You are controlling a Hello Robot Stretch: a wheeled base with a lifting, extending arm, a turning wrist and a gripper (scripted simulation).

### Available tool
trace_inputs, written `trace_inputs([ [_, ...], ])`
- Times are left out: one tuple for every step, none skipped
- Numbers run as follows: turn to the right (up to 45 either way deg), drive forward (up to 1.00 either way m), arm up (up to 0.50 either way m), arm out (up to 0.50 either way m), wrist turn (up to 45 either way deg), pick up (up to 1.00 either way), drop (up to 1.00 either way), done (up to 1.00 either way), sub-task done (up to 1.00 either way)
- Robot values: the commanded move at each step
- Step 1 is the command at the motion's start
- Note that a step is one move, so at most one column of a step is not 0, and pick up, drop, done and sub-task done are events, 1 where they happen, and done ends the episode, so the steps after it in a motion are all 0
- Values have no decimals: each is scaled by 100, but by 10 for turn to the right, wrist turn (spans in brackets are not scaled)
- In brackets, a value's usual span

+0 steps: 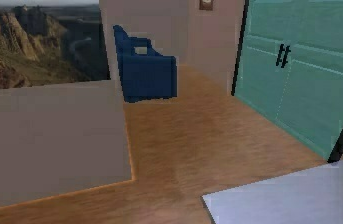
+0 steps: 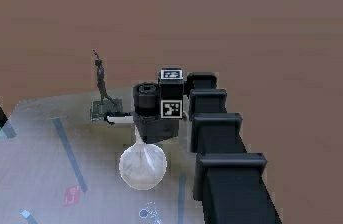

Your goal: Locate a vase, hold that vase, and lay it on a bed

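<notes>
- Arm [image 2: 224,150]: dark segmented bar, reaching out level over the glass worktop [image 2: 34,150].
- Vase [image 2: 142,166]: clear and round-bellied, seen against the worktop's middle. Its narrow neck points toward the gripper.
- Gripper [image 2: 131,118]: at the vase's neck. I cannot tell whether it touches the vase or holds anything.
- Step, as judged: the vase is located and the grasp is in hand. The next move calls for a sure hold and a straight lift clear of the worktop.
- Statuette [image 2: 101,85]: thin, dark and upright, just beyond the gripper, so a lift should avoid it.
- Grey slab [image 1: 44,135]: low and flat, possibly the bed, though I cannot be sure.
- Blue armchair [image 1: 144,65] and teal doors [image 1: 299,75]: farthest off.
</notes>
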Motion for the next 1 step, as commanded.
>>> trace_inputs([
  [0, 0, -28, 0, 0, 0, 0, 0, 0],
])
